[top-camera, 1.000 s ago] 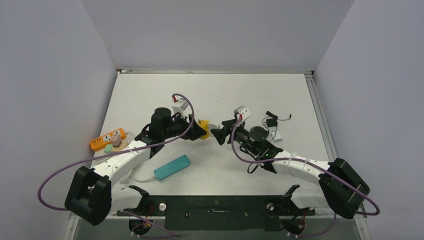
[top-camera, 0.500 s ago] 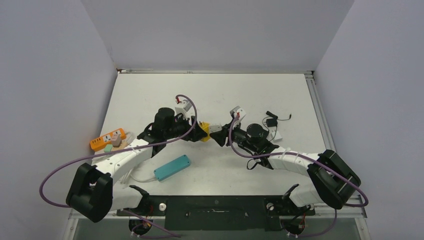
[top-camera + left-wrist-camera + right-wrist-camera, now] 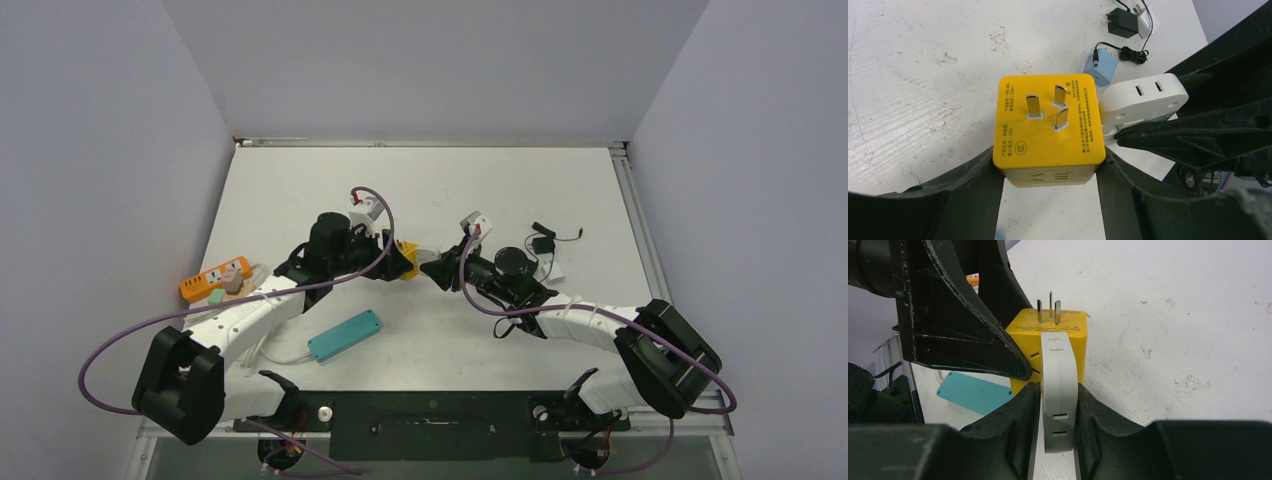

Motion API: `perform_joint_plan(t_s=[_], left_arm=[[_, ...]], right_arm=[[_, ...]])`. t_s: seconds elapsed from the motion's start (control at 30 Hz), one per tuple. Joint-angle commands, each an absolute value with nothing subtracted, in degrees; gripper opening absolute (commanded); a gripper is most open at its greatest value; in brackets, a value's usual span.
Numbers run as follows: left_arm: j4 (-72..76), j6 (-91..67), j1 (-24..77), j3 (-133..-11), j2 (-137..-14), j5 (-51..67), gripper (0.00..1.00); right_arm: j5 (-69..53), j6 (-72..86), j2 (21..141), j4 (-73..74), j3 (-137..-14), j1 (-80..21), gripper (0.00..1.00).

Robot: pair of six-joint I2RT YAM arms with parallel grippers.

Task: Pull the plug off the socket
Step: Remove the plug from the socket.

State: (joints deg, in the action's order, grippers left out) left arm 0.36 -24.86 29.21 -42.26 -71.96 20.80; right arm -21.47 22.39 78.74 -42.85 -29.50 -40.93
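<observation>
A yellow cube socket (image 3: 1048, 125) with three metal prongs on top is held between the fingers of my left gripper (image 3: 1048, 172), which is shut on its sides. A flat white plug (image 3: 1060, 390) is plugged into the cube's right side. My right gripper (image 3: 1058, 412) is shut on this white plug, one finger on each flat face. In the top view the yellow socket (image 3: 406, 260) and white plug (image 3: 428, 257) sit mid-table between the left gripper (image 3: 395, 260) and right gripper (image 3: 436, 270). The plug's pins are hidden.
A teal power strip (image 3: 344, 334) lies near the front. An orange power strip (image 3: 215, 278) with plugs in it lies at the left edge. A black adapter (image 3: 542, 244), its cable and a blue adapter (image 3: 1101, 70) lie behind the right arm.
The right gripper has moved left and closed on the white plug. The left gripper with the yellow socket has shifted slightly. Between half a second ago and now little moves.
</observation>
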Motion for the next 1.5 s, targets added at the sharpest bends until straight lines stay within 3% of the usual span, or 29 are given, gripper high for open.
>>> perform_joint_plan(t_s=[0.0, 0.4, 1.07, 1.4, 1.47], left_arm=[[4.4, -25.1, 29.4, -44.6, -71.7, 22.3, 0.00], [5.4, -25.7, 30.1, -44.7, -73.0, 24.0, 0.00], [6.0, -26.0, 30.1, -44.7, -73.3, 25.0, 0.00], [5.2, -25.6, 30.1, -44.8, -72.7, 23.5, 0.00], [5.6, -25.3, 30.1, -44.7, -72.4, 23.9, 0.00]], right_arm=[[-21.5, 23.2, 78.7, -46.0, -31.4, -41.0, 0.28], [-22.4, 24.8, 81.1, -47.0, -32.1, -41.0, 0.21], [-21.9, 25.7, 83.5, -45.4, -33.4, -40.3, 0.28], [-21.5, 25.9, 83.4, -45.7, -33.0, -39.9, 0.06], [-23.0, 26.0, 83.5, -46.4, -32.8, -39.4, 0.05]])
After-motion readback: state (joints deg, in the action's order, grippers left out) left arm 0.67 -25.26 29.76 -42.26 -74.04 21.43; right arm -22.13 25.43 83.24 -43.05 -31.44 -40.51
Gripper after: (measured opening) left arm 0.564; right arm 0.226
